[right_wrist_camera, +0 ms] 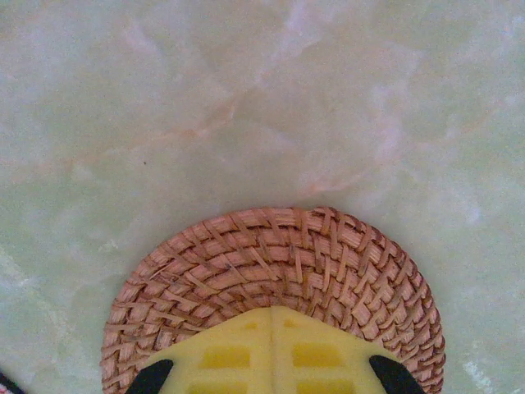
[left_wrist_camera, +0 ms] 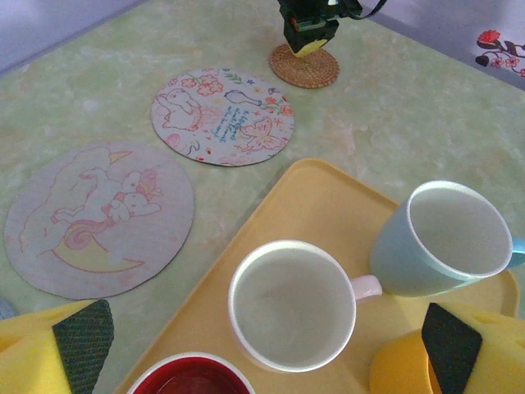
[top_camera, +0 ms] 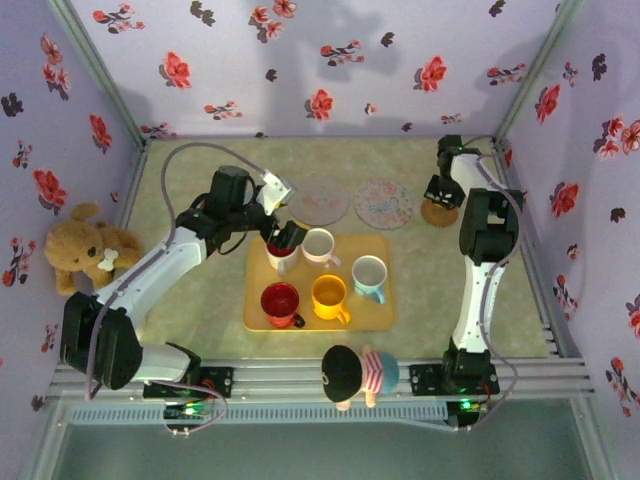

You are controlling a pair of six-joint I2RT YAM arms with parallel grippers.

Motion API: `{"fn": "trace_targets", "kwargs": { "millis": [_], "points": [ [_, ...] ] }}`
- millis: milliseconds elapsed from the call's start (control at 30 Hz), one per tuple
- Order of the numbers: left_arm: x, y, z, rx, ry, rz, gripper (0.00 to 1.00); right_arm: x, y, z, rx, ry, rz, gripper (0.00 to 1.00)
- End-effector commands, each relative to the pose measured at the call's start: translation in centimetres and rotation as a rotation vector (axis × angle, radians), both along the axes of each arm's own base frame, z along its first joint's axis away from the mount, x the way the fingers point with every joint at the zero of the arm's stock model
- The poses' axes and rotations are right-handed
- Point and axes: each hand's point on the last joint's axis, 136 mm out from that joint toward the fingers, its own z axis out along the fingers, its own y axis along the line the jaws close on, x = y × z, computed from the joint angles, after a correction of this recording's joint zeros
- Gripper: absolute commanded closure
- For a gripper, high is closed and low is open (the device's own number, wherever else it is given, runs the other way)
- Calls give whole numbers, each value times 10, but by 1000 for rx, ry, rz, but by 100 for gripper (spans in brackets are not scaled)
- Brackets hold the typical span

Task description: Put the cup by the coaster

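Overhead, your left gripper hangs over the far left corner of the yellow tray, directly above the red-lined cup. From the left wrist, that gripper is spread wide, its yellow fingers at the two lower corners and closed on nothing. The red-lined cup peeks in between them at the bottom edge, upright on the tray.

Beside it on the tray stand a white cup and a pale blue cup, with a red cup and a yellow cup in the near row. The wrist camera puts the white cup and the pale blue cup just beside each other, both upright and empty.

Across the table, your right gripper sits over the wicker coaster near the far right corner, well apart from the tray. From the right wrist, its fingers meet along a centre seam, so the right gripper is closed, overlapping the wicker coaster. You cannot tell whether it presses on the weave. The left wrist view also catches that gripper at the coaster.

Two printed round mats, one grey and one floral, lie between tray and back wall. A teddy bear sits at far left and a doll at the near edge.
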Motion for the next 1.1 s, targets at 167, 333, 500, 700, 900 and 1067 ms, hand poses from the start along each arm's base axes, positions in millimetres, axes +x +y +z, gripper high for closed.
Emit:
{"fn": "trace_targets", "kwargs": {
  "millis": [167,333,500,700,900,1067],
  "points": [
    [6,-6,12,-11,-29,-5,0,2,1,-16,24,36,30,96],
    [5,-5,12,-13,-27,-2,0,3,4,-11,39,28,37,93],
    [5,-5,14,-19,-30,1,0,3,4,2,38,5,46,86],
    [7,-6,18,-27,-38,3,0,2,4,24,35,-33,57,70],
    [9,-4,30,-52,-68,31,0,-3,11,59,37,-113,98,48],
    [9,7,48,-53,-78,102,0,-13,21,94,38,-179,148,39]
  ]
}}
